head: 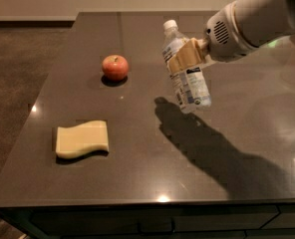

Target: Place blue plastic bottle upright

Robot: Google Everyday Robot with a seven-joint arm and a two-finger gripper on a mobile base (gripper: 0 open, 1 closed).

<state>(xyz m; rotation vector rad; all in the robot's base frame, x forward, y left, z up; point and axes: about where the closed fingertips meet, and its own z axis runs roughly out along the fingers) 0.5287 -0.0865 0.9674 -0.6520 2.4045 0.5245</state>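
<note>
**While gripped, bottle leans short of upright**

Because the task wants it standing, the bottle (193,86) is carried by its upper body, leaving the base free to meet the table (137,183). The gripper (183,59) is clamped around it just below the neck, with the tan fingers (190,54) pressed to the plastic. The cap tilts up and away from the wrist, and the base hangs below the fingers. Judging by the shadow (187,128) under it, the base is at or just above the surface; I cannot tell which. An apple (115,66) sits well beyond the fingertips, and a sponge (82,139) lies farther off.
</note>
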